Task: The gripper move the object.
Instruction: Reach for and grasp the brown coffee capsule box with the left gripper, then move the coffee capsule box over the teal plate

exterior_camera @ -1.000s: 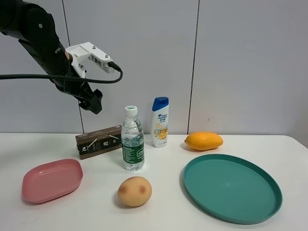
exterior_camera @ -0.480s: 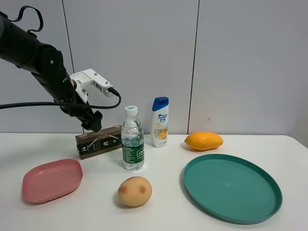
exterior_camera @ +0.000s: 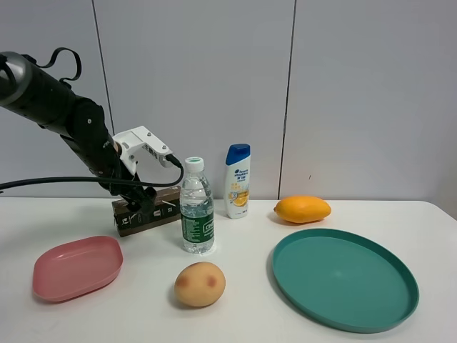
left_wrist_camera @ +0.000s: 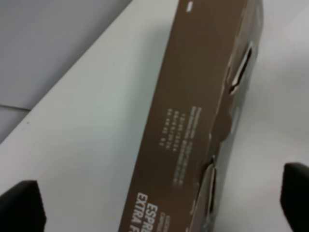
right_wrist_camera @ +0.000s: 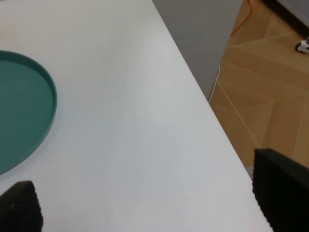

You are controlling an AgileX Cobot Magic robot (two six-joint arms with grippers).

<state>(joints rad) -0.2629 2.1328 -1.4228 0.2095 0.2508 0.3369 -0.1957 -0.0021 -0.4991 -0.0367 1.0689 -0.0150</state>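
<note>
The object, a long dark brown carton (exterior_camera: pixel 166 208) with white print, lies on the white table at the back left, just left of the water bottle. My left gripper (exterior_camera: pixel 145 202) has come down onto the carton's middle. In the left wrist view the carton (left_wrist_camera: pixel 193 106) runs between the two black fingertips (left_wrist_camera: pixel 19 205) of this gripper (left_wrist_camera: pixel 157 205), which stand wide apart on either side without touching it, so it is open. My right gripper (right_wrist_camera: pixel 149 203) is open and empty over bare table near the table's right edge. It is out of the exterior high view.
A clear water bottle (exterior_camera: pixel 196 207) stands right beside the carton. A white shampoo bottle (exterior_camera: pixel 238 181), a yellow mango (exterior_camera: pixel 302 209), a teal plate (exterior_camera: pixel 343 280), a round tan fruit (exterior_camera: pixel 200 284) and a pink dish (exterior_camera: pixel 77 266) share the table. The table edge (right_wrist_camera: pixel 212 118) drops to wooden floor.
My left arm has come down from high above the table until its gripper sits over the carton. The carton and the other objects have not moved.
</note>
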